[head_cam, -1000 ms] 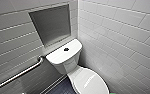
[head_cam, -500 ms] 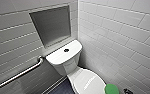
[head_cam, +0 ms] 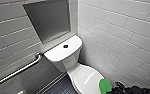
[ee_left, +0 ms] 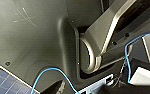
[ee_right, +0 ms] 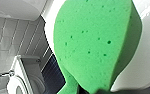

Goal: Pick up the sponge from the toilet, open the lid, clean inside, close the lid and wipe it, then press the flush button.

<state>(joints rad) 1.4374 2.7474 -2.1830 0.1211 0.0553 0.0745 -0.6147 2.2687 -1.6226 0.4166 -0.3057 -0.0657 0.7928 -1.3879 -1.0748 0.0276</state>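
- One white toilet (head_cam: 66, 58).
- One lid (head_cam: 86, 77), lying shut.
- One green sponge (head_cam: 105, 85).
- One flush button (head_cam: 65, 46), mid tank top.
- One metal grab bar (head_cam: 18, 71).
- One wall recess (head_cam: 49, 20).

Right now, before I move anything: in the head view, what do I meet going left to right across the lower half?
Grab rail → tank, with the flush button on top → lid → sponge → right arm.
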